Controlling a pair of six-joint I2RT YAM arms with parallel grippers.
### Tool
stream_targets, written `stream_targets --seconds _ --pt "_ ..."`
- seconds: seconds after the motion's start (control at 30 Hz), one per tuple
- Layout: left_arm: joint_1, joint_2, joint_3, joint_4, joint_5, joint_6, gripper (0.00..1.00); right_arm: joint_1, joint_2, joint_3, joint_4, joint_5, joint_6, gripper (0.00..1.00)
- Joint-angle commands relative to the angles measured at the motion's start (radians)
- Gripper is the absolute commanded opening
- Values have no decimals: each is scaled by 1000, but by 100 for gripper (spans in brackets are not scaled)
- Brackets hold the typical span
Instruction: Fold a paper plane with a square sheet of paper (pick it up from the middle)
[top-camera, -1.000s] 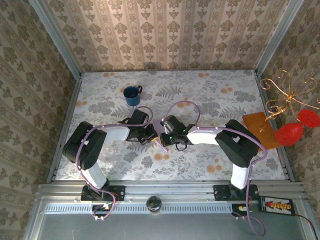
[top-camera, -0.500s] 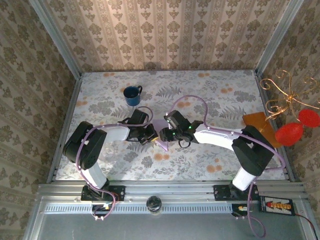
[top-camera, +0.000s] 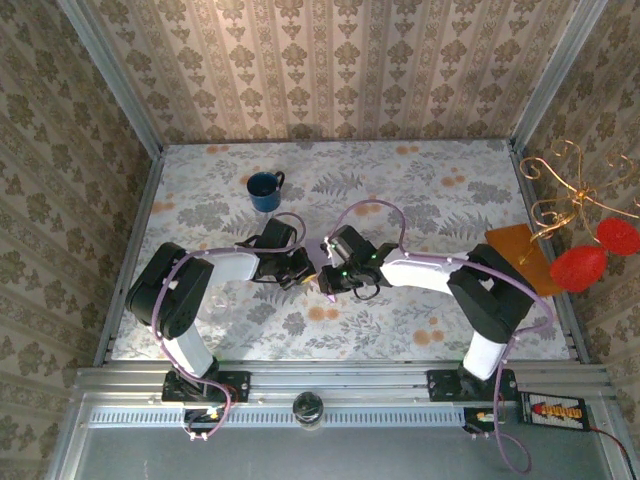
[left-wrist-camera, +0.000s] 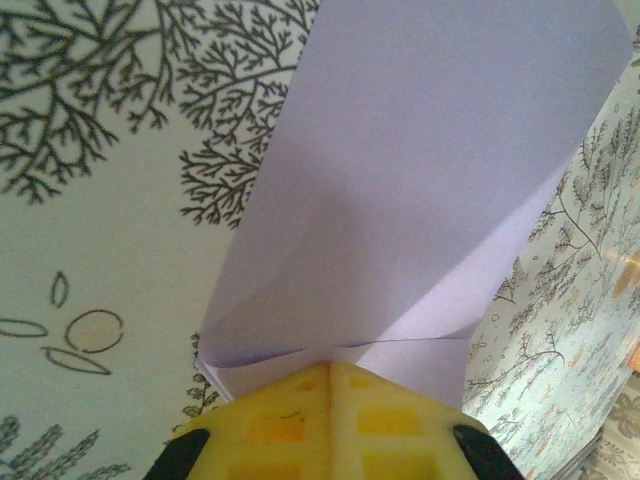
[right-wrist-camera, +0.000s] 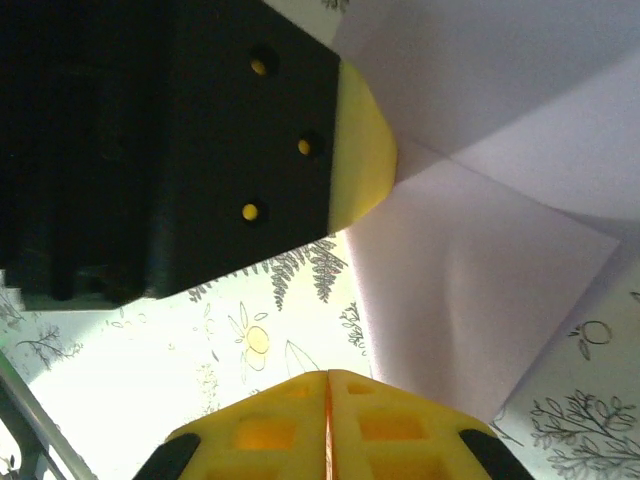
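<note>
The square sheet of paper (left-wrist-camera: 430, 150) is pale lilac and folded into layers, with a crease running across it. My left gripper (left-wrist-camera: 332, 365) is shut on its near edge, and the paper stands out beyond the yellow fingertips over the floral table. In the right wrist view the paper (right-wrist-camera: 470, 280) fills the right side, pinched by the left gripper's yellow pad (right-wrist-camera: 362, 140). My right gripper (right-wrist-camera: 327, 375) is shut with nothing visible in the seam; the paper's lower edge passes just beside its right fingertip. Both grippers meet at mid-table, the left gripper (top-camera: 303, 272) facing the right gripper (top-camera: 328, 279).
A blue mug (top-camera: 265, 190) stands behind the left arm. An orange-brown flat rectangle (top-camera: 520, 255) lies at the right edge, beside a gold wire stand with red balls (top-camera: 580, 266). Patterned walls enclose the table on three sides.
The right gripper opened, rose and shifted slightly to the front, and has closed again close to the left gripper. Less of the paper shows between them. The left arm kept its grip and place.
</note>
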Motion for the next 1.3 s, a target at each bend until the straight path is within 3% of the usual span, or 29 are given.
stream_targets --seconds 0.0,1.27 --pt "5 38 -16 -49 -24 19 0 3 36 40 -19 -58 2 7" --pt "5 50 -4 -67 -3 44 3 -14 140 25 -9 -104 42 8"
